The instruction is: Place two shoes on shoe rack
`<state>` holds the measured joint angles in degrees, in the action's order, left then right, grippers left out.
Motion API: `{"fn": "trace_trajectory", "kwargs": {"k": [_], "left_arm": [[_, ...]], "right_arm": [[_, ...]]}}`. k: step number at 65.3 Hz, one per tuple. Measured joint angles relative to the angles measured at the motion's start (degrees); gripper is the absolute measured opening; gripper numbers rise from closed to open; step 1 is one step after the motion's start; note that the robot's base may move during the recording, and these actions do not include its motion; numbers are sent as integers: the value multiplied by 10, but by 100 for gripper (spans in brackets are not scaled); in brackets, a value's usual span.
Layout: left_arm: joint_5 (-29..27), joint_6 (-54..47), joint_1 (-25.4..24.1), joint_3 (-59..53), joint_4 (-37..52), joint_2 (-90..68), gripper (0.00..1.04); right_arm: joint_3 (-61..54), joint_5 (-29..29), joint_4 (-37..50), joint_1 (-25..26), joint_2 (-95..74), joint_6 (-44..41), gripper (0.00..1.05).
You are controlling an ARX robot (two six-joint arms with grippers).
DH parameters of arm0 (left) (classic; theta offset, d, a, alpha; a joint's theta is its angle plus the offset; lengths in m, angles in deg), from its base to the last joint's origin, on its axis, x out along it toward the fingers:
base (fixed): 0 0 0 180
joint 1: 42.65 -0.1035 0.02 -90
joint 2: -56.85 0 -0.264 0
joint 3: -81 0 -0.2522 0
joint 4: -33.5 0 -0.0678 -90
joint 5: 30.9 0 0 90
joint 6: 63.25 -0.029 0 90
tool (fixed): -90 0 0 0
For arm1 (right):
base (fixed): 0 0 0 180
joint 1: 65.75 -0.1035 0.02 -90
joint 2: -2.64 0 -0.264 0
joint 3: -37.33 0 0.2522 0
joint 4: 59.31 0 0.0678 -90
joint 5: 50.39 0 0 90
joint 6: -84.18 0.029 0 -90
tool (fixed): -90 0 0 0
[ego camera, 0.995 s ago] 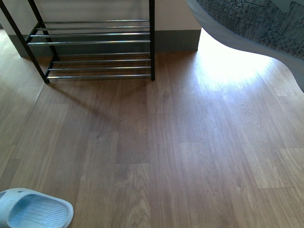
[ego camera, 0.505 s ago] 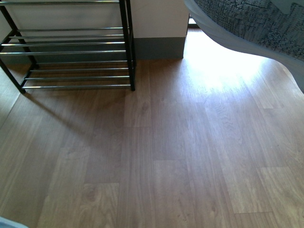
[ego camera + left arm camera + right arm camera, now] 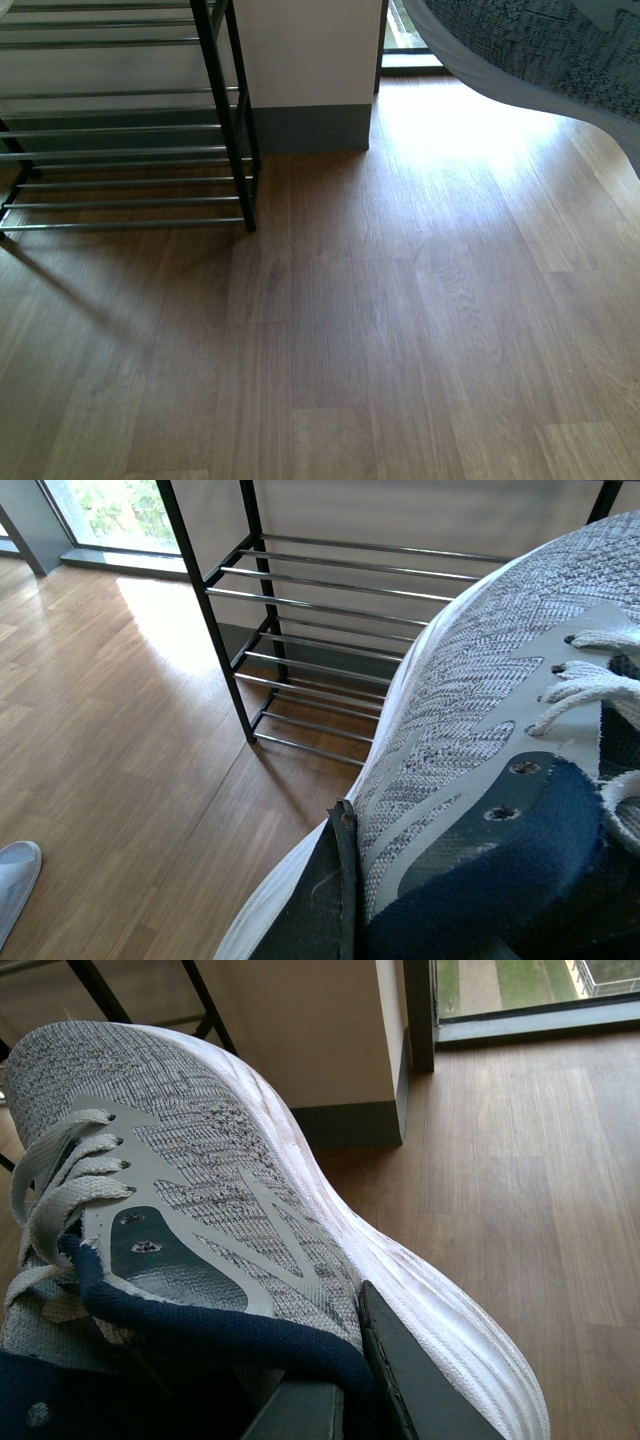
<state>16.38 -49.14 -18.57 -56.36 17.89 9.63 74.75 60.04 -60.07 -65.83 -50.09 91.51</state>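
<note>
Right wrist view, nearest: grips the right sneaker [image 3: 200,1180] by its navy collar in the closed right gripper [image 3: 345,1400], off the floor [image 3: 520,1160], right of the shoe rack [image 3: 206,995]. Likewise carries the left sneaker [image 3: 470,710] in the left gripper [image 3: 350,900], clamped at the collar, toe pointing at the rack, near it. Farther off, front view: looms larger and further left than a second ago, so probably approaching placing range; neither shoe on a tier yet.
</note>
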Motion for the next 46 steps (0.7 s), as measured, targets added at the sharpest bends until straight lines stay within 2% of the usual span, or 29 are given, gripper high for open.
{"fn": "trace_trajectory", "kwargs": {"k": [46], "left_arm": [[-5, -1, -1, 0, 0, 0, 2]], "right_arm": [[0, 4, 0, -1, 0, 0, 1]]}}
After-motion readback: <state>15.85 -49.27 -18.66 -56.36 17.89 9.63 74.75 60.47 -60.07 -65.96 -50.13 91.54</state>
